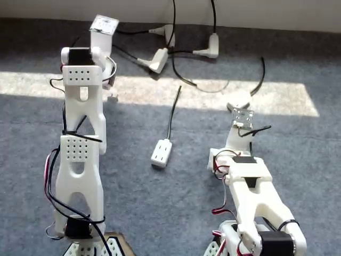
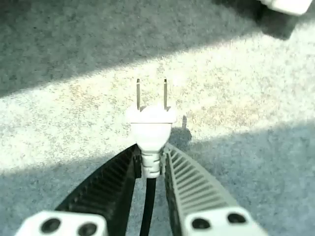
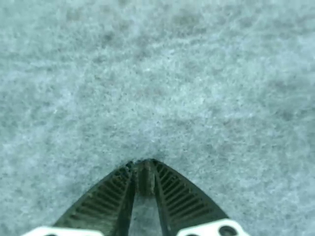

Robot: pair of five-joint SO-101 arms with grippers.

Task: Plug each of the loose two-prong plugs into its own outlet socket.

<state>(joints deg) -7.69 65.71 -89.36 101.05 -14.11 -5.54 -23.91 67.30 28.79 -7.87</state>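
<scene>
Left wrist view, ribbed left pincer [image 2: 151, 153] clamping white two-prong plug [image 2: 150, 123]

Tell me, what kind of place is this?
Probably an indoor robot workspace: a fuzzy grey carpet-like surface, a white plastic robot arm, and a white two-prong plug on a black cord.

Left end effector [image 2: 151, 153] pinches a plug [image 2: 150, 123]; right end effector [image 3: 143, 166] has its tips together.
</scene>
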